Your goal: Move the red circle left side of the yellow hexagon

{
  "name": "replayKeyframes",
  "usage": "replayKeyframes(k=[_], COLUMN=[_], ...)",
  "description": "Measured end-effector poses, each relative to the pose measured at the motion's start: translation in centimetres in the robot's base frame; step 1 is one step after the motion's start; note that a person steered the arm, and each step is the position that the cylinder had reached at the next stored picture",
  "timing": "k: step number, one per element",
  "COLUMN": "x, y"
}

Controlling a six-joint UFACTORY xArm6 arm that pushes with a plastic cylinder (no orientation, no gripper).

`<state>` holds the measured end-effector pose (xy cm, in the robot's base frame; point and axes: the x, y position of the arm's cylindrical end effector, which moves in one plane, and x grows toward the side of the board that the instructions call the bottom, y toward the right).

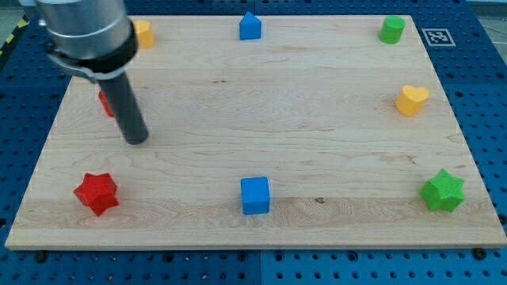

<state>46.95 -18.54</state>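
Progress looks partial at best, as we judge it. Our rod comes down from the view's top left, and my tip (137, 140) rests on the wooden surface (261, 119) near its left edge. We carry no pincer at all, only this rod, so there is nothing to open or close. The red circle (104, 104) is mostly hidden behind the rod; only a sliver of red shows just to the view's left of it, a little above the tip, and we cannot tell whether rod and block are touching. The yellow hexagon (143, 34) sits near the top left corner, partly covered by the arm's body, above the red sliver and slightly to the view's right of it. So the red block already lies somewhat left of the hexagon but well below it; we reckon it has yet to be pushed up toward the view's top until it sits level with the hexagon on its left side. The other blocks stand apart from this corner: a red star (97, 193) at bottom left, a blue cube (255, 195) at bottom middle, a blue house-shaped block (250, 26) at top middle, a green block (391, 29) at top right, a yellow heart (412, 100) at right and a green star (442, 191) at bottom right.
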Motion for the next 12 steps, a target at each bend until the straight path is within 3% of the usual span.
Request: replayKeyframes(k=[5, 7, 8, 11, 12], x=[-14.7, -13.4, -14.9, -18.3, -16.9], y=[-6.8, -2.5, -2.3, -5.3, -6.1])
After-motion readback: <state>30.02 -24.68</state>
